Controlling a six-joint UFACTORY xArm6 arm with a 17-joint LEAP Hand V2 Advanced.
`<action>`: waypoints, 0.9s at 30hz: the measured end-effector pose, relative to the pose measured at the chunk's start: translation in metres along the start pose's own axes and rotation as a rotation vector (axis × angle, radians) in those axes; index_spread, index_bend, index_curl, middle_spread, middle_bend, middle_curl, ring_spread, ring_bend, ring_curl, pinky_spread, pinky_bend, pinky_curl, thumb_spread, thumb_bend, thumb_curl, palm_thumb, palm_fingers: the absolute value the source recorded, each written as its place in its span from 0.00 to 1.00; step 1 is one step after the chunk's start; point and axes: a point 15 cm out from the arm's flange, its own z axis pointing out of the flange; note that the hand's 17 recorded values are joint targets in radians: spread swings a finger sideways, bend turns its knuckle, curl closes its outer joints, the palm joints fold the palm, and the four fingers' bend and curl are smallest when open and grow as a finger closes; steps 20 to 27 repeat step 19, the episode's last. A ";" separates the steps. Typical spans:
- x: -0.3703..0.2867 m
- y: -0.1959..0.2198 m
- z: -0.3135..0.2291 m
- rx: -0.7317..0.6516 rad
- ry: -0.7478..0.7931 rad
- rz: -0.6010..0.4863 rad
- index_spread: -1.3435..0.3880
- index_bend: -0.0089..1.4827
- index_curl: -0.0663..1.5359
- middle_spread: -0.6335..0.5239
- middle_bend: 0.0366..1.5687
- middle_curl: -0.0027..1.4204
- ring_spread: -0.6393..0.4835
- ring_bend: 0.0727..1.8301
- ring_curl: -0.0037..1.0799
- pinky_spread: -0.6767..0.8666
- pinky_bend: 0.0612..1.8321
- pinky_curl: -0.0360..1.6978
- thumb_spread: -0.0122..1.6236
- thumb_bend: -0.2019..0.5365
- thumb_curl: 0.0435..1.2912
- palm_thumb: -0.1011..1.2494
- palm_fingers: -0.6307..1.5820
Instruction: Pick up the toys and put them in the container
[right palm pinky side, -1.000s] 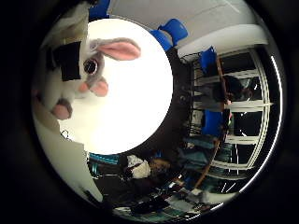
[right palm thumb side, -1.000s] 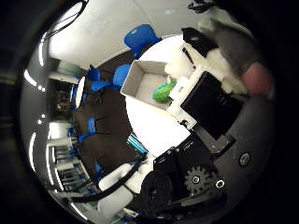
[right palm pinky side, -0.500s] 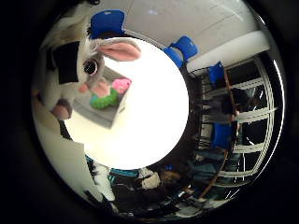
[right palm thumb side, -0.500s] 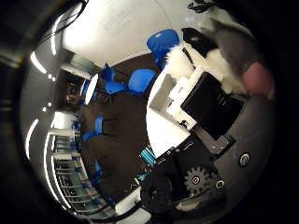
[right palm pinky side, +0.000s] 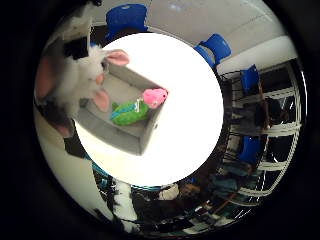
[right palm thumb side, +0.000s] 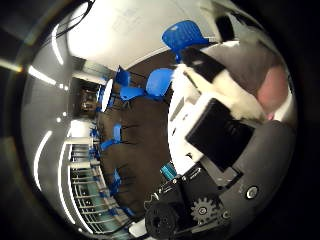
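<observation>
My hand (right palm thumb side: 214, 136) is shut on a grey and white plush rabbit (right palm pinky side: 86, 74) with pink ears, and holds it in the air above the table. The rabbit fills the space by the palm in the right thumb side palm view (right palm thumb side: 250, 72). In the right little finger side palm view a grey open container (right palm pinky side: 100, 135) stands on the round white table (right palm pinky side: 190, 110). A green and pink toy (right palm pinky side: 138, 105) lies inside it. The rabbit hangs over the container's near end.
Blue chairs (right palm pinky side: 125, 14) stand around the table, and more blue chairs (right palm thumb side: 186, 38) stand on the dark floor. Shelving and windows (right palm pinky side: 260, 110) line the room's side.
The camera has moved across the table. The container with the green and pink toy now lies right below the palm. The rabbit stays in my hand.
</observation>
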 end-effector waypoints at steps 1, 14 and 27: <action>0.002 0.002 0.005 -0.016 -0.005 -0.012 0.49 0.24 0.44 0.40 0.49 0.32 0.43 0.51 0.41 0.34 0.38 0.44 0.72 0.24 0.37 0.60 0.38; 0.057 0.042 0.001 -0.071 -0.031 -0.026 0.49 0.14 0.29 0.53 0.17 0.21 0.73 0.20 0.20 0.76 0.23 0.27 0.74 0.25 0.30 0.58 0.33; 0.088 0.094 -0.027 -0.100 -0.046 0.050 0.50 0.12 0.26 0.54 0.14 0.21 0.74 0.16 0.20 0.75 0.21 0.24 0.74 0.24 0.28 0.55 0.35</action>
